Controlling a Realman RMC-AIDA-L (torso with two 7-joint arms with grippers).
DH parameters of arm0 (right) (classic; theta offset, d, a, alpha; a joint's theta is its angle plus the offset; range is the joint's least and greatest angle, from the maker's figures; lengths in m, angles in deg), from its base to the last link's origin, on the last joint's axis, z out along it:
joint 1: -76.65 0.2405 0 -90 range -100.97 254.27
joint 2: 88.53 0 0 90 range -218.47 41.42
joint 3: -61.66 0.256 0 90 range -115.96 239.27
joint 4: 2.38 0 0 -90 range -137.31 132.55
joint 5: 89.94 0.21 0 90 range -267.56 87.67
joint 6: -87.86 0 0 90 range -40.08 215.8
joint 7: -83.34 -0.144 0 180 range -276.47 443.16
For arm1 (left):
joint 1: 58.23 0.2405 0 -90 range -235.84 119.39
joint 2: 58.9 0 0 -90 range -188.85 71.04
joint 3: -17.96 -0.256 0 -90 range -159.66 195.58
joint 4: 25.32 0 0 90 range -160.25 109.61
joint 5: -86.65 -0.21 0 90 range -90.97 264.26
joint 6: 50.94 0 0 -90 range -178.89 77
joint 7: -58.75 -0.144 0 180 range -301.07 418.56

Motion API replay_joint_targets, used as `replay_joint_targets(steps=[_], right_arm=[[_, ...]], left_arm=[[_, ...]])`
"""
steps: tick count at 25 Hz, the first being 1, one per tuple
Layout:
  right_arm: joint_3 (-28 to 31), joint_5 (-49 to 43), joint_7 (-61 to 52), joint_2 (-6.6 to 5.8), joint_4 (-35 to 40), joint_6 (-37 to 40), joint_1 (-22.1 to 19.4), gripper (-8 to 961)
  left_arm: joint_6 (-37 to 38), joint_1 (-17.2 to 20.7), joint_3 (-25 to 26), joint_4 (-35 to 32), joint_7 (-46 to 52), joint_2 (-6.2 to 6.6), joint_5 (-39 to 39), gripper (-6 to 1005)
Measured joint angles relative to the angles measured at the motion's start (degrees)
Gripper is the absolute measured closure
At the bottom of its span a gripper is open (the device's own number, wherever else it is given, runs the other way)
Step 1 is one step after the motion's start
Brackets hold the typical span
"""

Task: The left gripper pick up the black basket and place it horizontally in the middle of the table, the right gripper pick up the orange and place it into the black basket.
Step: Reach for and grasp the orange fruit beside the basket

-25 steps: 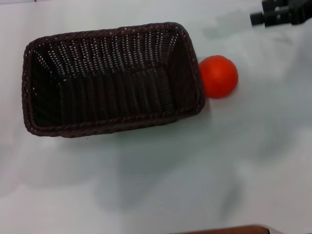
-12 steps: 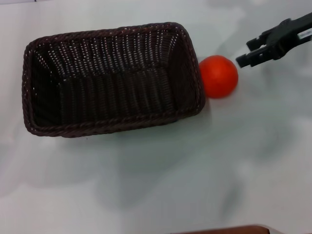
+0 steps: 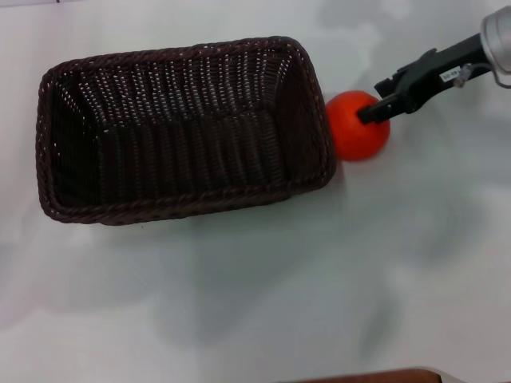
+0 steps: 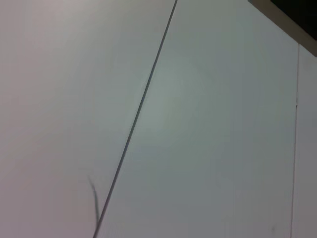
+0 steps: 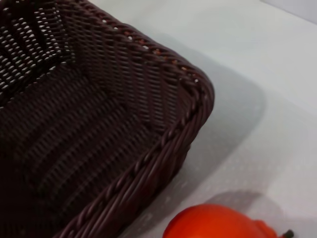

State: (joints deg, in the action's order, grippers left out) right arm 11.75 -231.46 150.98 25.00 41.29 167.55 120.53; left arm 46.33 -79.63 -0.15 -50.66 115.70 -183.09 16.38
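Observation:
The black basket (image 3: 184,128) lies lengthwise on the table (image 3: 319,279), left of centre in the head view, and holds nothing. The orange (image 3: 355,132) rests on the table right beside the basket's right end. My right gripper (image 3: 372,100) reaches in from the upper right. Its black fingers are open and sit over the orange's top right side. The right wrist view shows the basket's corner (image 5: 148,124) and the top of the orange (image 5: 218,224). My left gripper shows in no view; the left wrist view holds only a pale panelled wall or ceiling and part of a dark-framed thing.
A brown edge (image 3: 375,375) shows at the very bottom of the head view. A thin seam line (image 4: 138,114) crosses the surface in the left wrist view. Open tabletop lies in front of the basket and the orange.
My right gripper has moved down and to the left from the upper right corner, and now hangs over the orange. The basket and the orange have not moved.

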Motion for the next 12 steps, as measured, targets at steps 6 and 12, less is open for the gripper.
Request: replay_joint_targets(steps=[6, 12], right_arm=[[-0.2, 0.5, 2.7, 0.92, -4.2, -5.3, 1.3, 405], [-0.3, 0.5, 4.0, 1.22, -5.8, -5.3, 2.3, 478]], left_arm=[[0.3, -0.3, 0.0, 0.3, 0.0, 0.08, -0.4, 465], [-0.1, -0.5, 0.0, 0.9, 0.0, 0.12, -0.4, 468]])
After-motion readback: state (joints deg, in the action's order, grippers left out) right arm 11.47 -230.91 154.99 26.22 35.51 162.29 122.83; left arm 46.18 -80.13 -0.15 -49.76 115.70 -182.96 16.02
